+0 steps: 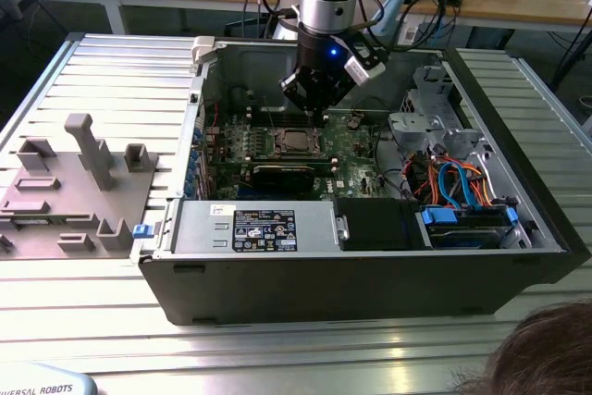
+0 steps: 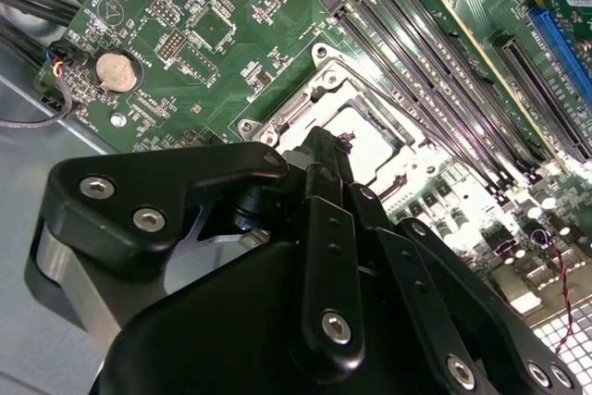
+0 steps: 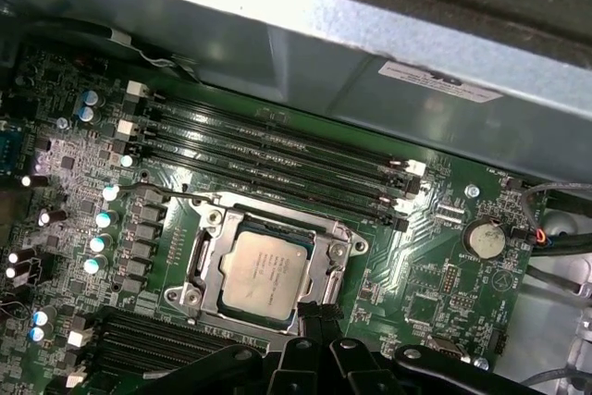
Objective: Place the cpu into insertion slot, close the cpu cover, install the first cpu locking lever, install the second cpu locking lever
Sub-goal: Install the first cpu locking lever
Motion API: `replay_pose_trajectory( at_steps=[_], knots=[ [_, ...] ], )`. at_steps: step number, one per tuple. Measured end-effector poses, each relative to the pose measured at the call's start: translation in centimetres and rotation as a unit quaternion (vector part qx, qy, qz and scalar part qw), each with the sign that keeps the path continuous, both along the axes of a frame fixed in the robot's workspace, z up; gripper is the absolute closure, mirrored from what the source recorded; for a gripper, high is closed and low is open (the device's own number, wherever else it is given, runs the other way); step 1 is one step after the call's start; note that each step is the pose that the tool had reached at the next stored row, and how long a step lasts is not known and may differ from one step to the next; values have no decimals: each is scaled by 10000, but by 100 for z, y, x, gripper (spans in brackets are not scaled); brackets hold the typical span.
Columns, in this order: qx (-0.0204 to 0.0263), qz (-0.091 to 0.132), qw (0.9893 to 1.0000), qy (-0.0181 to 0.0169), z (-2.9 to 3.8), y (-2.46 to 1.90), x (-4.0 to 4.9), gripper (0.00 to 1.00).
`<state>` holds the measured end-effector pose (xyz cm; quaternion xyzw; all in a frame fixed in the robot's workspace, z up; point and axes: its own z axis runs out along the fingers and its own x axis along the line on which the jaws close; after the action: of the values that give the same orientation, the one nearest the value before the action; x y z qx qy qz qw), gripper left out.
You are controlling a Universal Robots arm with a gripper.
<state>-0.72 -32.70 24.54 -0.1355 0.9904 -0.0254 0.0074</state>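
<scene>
Since the cpu [image 3: 264, 273] already lies flat in the insertion slot [image 3: 198, 256] with the cpu cover [image 3: 329, 264] down around it, the job looks to be at the locking-lever stage. Cover seems closed, not propped up. The gripper [image 3: 310, 314] hangs low at one edge of the socket, tips together and narrow in the second wrist view [image 2: 324, 148]; nothing visibly clamped between them, though the contact spot itself is hidden by the fingers. In the exterior view the gripper [image 1: 314, 104] sits just far of the socket, mid-board inside the open computer case [image 1: 370, 275].

A thin wire lever [image 3: 162, 192] seems to run off one socket corner toward the memory slots [image 3: 277, 150]; can't tell if it's latched. Judgement: lever work calls for a small, precise push with the closed tips, sideways under the hook, no pressure on the chip.

Cpu: small square, dull silver-grey lid, faint print, framed by shiny metal, green board all round.
</scene>
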Motion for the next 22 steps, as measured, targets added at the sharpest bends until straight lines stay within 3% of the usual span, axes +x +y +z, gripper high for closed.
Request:
replay_pose_trajectory(
  at_steps=[22],
  knots=[
    [0, 143, 9999, 0, 0, 0, 0, 89]
  ],
)
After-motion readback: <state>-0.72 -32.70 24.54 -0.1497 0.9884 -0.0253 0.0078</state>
